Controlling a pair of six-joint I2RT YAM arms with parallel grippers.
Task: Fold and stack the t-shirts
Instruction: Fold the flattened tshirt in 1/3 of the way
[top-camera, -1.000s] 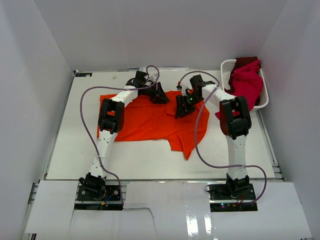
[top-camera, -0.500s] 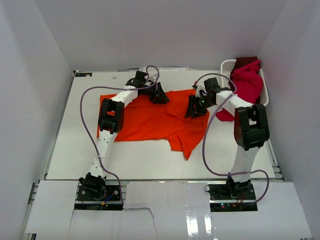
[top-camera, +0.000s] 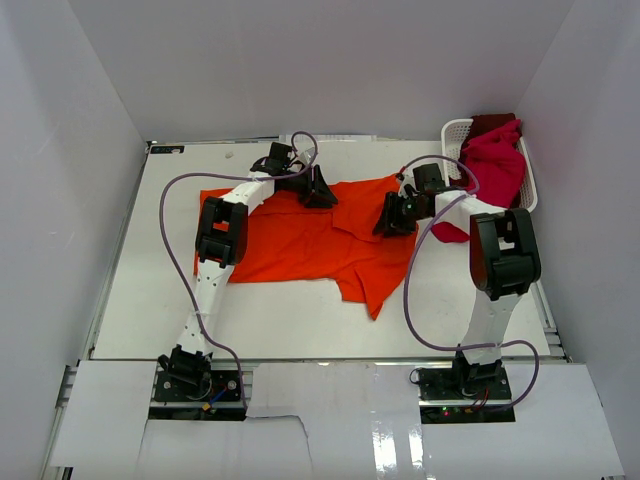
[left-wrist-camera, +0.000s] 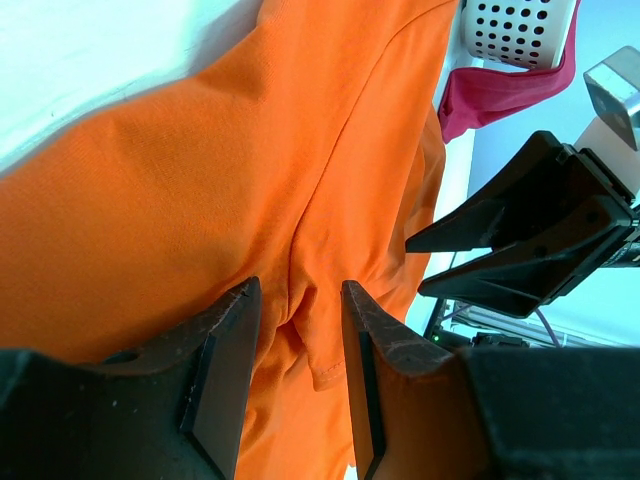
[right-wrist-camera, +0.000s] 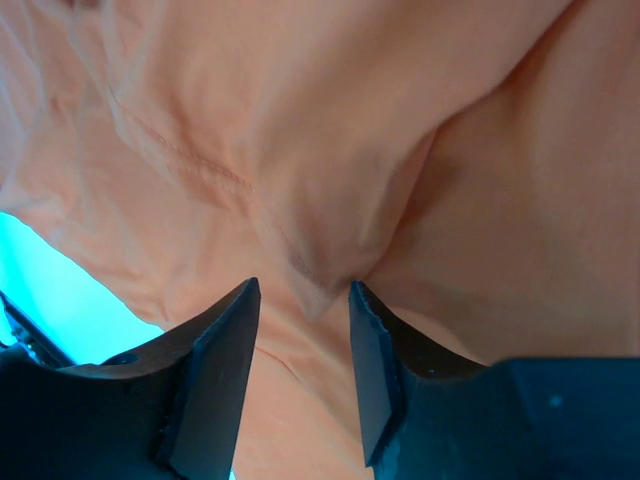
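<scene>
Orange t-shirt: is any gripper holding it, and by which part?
Neither holds it. The left gripper is part open over the orange t-shirt near its far edge; the right gripper is part open over its right side.

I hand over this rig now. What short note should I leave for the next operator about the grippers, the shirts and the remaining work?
The left gripper is part open over the orange shirt near its far edge.
The right gripper is part open over the same shirt, on its right side.
The orange shirt lies spread but wrinkled on the table.
The magenta shirt and the dark red shirt are in the white basket; the magenta one hangs over the rim.
Done: nothing folded or stacked yet.
Left: fold every shirt, then stack them.
</scene>
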